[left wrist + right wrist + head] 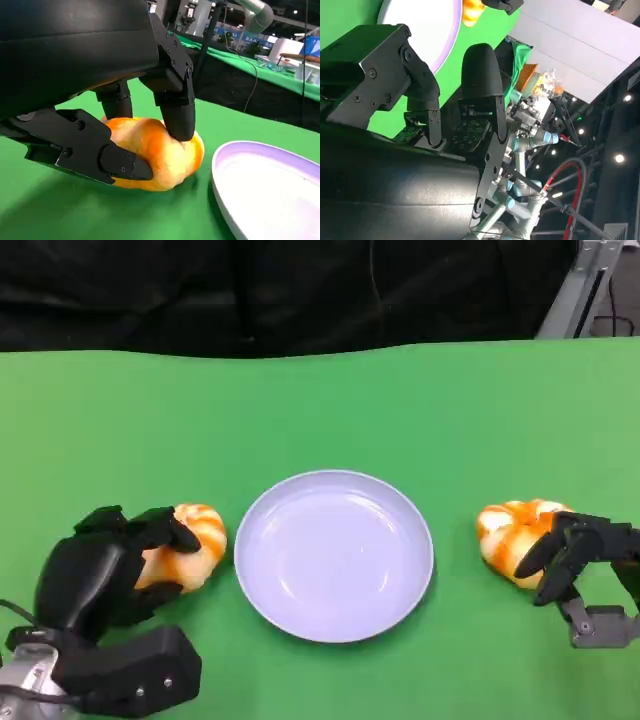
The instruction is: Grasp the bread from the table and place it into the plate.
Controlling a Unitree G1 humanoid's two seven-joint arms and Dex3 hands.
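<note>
Left hand (100, 575) wraps its fingers round the bread (190, 545) on the table, just beside the plate (335, 620), while the right hand (578, 552) is at another bread (510, 530) — grip unclear. Up close, fingers (177, 107) pinch the first bread (160, 155) — squeeze softly, lift, then set it inside. Right-wrist picture: fingers (480, 85) spread, holding nothing I can see.

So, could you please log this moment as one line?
left hand: grips left orange bread roll | right hand: at right roll, grip unclear | round lilac plate: empty
</note>
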